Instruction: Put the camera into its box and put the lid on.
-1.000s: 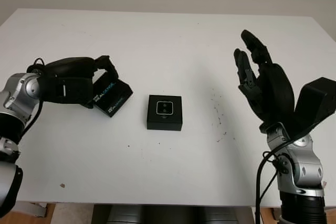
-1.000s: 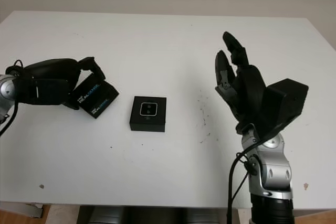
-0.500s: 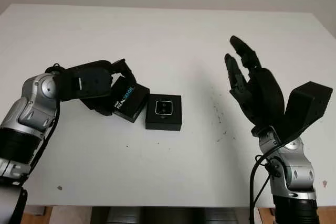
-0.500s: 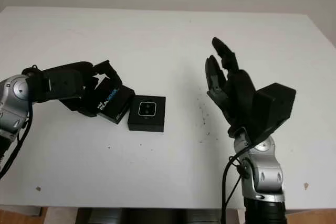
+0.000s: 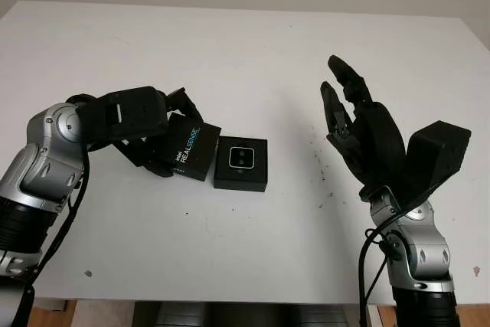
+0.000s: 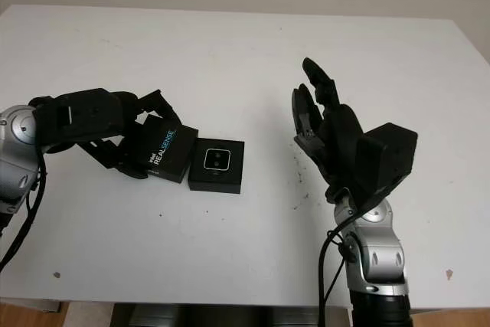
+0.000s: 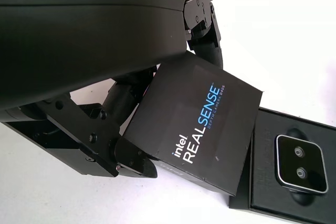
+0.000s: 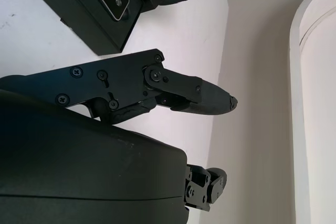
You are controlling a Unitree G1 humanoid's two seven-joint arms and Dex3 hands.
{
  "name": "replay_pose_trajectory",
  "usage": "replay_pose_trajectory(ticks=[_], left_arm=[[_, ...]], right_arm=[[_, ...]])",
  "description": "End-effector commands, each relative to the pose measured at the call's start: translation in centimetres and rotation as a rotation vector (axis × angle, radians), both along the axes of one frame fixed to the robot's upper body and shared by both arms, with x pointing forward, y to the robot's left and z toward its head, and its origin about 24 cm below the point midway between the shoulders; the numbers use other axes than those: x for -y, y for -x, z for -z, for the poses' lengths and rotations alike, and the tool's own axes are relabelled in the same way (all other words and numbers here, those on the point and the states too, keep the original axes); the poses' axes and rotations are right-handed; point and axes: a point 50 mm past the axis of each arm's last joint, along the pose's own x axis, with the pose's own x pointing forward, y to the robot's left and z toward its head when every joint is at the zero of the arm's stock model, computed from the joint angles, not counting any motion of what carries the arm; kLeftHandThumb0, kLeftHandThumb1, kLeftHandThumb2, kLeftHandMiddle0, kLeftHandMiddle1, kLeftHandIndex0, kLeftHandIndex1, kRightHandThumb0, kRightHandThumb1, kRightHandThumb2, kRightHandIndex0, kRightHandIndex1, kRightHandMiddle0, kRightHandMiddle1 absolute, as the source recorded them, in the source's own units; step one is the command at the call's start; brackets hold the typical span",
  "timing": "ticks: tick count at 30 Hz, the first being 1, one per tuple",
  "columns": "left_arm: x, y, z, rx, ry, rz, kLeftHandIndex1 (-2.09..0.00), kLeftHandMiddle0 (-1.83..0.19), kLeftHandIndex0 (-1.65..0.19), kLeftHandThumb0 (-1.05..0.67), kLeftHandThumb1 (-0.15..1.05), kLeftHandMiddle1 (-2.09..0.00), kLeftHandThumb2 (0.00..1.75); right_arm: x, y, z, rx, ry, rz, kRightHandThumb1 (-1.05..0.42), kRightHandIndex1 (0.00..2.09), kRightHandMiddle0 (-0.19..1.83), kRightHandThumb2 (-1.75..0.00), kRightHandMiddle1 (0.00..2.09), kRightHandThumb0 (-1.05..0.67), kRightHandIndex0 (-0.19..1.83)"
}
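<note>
The white bench (image 5: 245,51) carries little besides the task's things; a scatter of dark specks (image 5: 320,178) lies on it between the box and the right arm, and one small brown mark (image 5: 88,273) sits near the front edge on the left; nothing stands between the lid and the box.

The box (image 5: 240,164) sits flat near the middle of the bench, black and square, its top uncovered; the camera (image 5: 241,158) lies in it face up, two small lenses showing in the left wrist view (image 7: 299,162).

The left hand (image 5: 157,134) is just left of the box, low over the bench, its fingers (image 7: 202,22) clamped on the lid (image 5: 190,148); the lid is black with "REALSENSE" printed across it, held tilted, and its near edge overlaps the box's left rim in the left wrist view, though I cannot tell whether the two touch; one finger shows over the lid's far edge, and others press from below and behind.

The right hand (image 5: 360,128) is raised above the bench well to the right of the box, palm turned toward it, fingers pointing up and away; it is open, holding nothing and touching nothing; the box and the lid show beyond its fingers in the right wrist view.
</note>
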Motion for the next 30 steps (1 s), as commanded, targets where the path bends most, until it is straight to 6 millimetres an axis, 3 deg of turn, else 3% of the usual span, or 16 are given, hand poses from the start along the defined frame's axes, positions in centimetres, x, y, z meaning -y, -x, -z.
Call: replay_pose_trajectory(ticks=[1, 14, 22, 26, 30], left_arm=[[0.7, 0.0, 0.0, 0.021, -0.009, 0.018, -2.09, -0.71, -0.44, -0.30, 1.05, -2.09, 0.35], [-2.8, -2.1, 0.0, 0.048, 0.005, -0.198, -2.09, -0.73, -0.48, -0.29, 1.05, -2.09, 0.36], [-3.5, -2.3, -0.8, 0.074, 0.029, -0.221, -2.09, -0.79, -0.55, -0.32, 1.05, -2.09, 0.33], [-3.5, -2.0, -1.7, 0.103, 0.044, -0.218, -2.09, -0.63, -0.37, -0.33, 1.05, -2.09, 0.34], [-3.4, -1.8, -2.3, 0.098, 0.126, -0.210, -2.09, -0.55, -0.31, -0.34, 1.05, -2.09, 0.33]], right_arm=[[0.0, 0.1, 0.1, 0.009, -0.005, -0.003, -1.05, 0.04, -0.19, -0.59, 0.45, -0.55, -0.04], [-0.5, 0.1, 0.3, 0.005, 0.004, -0.018, -1.05, 0.04, -0.19, -0.58, 0.40, -0.58, -0.05], [-0.6, 0.3, 0.5, -0.009, -0.005, -0.012, -1.05, 0.04, -0.19, -0.58, 0.42, -0.58, -0.05], [-0.5, 0.2, 0.6, -0.007, -0.010, -0.020, -1.05, 0.05, -0.19, -0.55, 0.43, -0.61, -0.05], [-0.5, 0.3, 0.7, -0.008, -0.006, -0.020, -1.05, 0.05, -0.19, -0.54, 0.47, -0.61, -0.04]])
